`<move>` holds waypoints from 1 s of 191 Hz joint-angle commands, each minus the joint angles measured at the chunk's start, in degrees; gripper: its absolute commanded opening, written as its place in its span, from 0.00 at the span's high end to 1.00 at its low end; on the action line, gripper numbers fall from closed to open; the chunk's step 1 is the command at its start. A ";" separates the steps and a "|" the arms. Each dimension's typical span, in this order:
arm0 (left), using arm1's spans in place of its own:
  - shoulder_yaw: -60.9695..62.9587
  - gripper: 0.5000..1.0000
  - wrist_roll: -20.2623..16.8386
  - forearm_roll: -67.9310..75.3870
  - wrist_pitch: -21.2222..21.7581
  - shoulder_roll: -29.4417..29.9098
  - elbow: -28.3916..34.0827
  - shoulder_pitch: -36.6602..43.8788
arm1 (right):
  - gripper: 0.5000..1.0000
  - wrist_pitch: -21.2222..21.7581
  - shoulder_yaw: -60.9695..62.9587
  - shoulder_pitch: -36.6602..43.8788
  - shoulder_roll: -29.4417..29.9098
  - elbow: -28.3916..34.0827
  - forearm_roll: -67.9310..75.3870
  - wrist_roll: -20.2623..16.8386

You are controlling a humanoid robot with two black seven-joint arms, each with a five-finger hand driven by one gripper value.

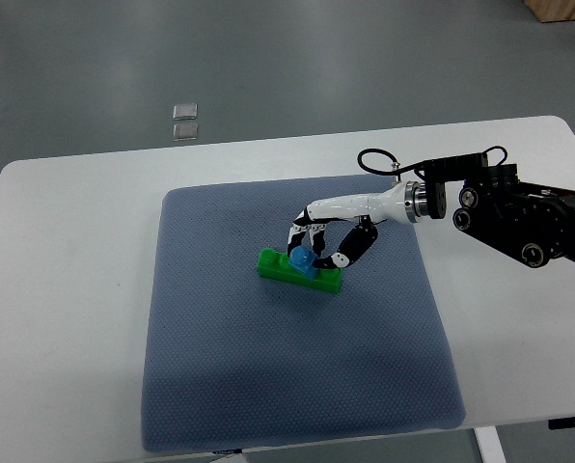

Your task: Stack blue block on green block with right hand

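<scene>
Nearest the camera, only bare blue-grey mat [297,386] spread over the white table [66,289]. Farther in, at about the middle of the mat, the green block [316,277]: a long flat bar, long axis running from upper left to lower right in the picture, lying flat. On top of it, at about its middle, the blue block [301,259], a small cube, touching the green surface or very close to it; hard to say which. Closed around the cube, the right hand [314,253], white fingers [298,234] on the far-left side and a dark thumb on the right, pinching it from opposite faces. Probably light, rigid plastic, smooth-sided, so liable to slip or twist under a loose pinch; best held low on two opposite flat faces, as here. No clear heading for a cube this small; edges seemingly a little skewed to the bar's long axis. Beyond, the right arm [519,217] entering from the right edge. Past the table, two small grey squares [184,120] on the floor. Left hand nowhere visible.
</scene>
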 commanded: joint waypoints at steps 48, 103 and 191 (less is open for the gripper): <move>0.00 0.00 -0.01 0.00 0.00 0.00 -0.05 0.01 | 0.99 -0.56 -0.01 -1.55 1.73 -2.71 0.02 0.09; 0.00 0.00 -0.01 0.00 0.00 0.00 -0.05 0.01 | 0.70 -1.44 0.08 -1.29 1.03 -2.97 -0.07 0.00; 0.00 0.00 -0.01 0.00 0.00 0.00 -0.05 0.01 | 0.52 -1.00 0.08 -0.15 -0.29 -2.71 -0.68 0.00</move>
